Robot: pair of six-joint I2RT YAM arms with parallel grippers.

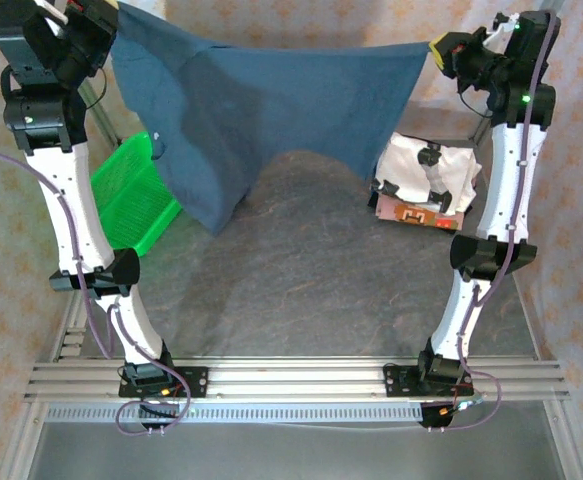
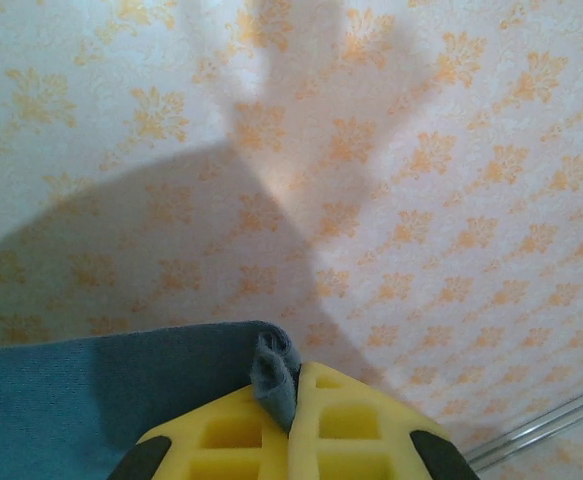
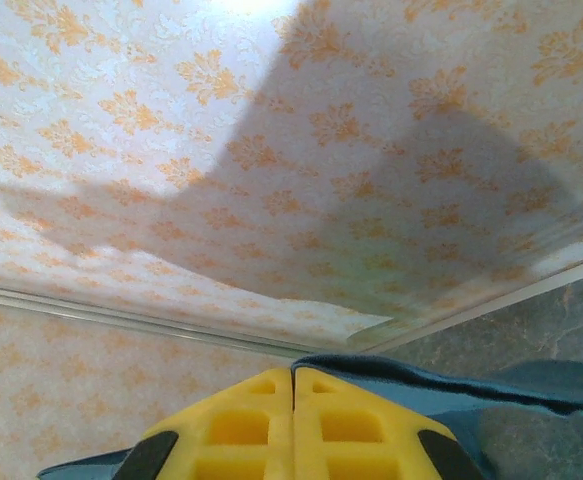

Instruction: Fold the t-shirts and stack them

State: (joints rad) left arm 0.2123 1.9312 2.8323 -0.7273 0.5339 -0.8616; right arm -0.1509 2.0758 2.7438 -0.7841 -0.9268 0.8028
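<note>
L pincer (image 2: 293, 392) & R pincer (image 3: 293, 385) closed tight on blue shirt (image 1: 271, 100) corners; pull it straight, lay flat on tabletop (image 1: 301, 290)

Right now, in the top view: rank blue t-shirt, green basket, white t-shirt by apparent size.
1. blue t-shirt: largest by far.
2/3. green basket and white t-shirt look alike; the basket is partly hidden, so unranked.

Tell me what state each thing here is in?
Blue t-shirt, lifted, spread out in the air.
Brown printed t-shirt, lying on the table.
White-and-black t-shirt, folded on top of it.
Green basket, standing upright.
Left pincer, shut on blue t-shirt.
Right pincer, shut on blue t-shirt.
</note>
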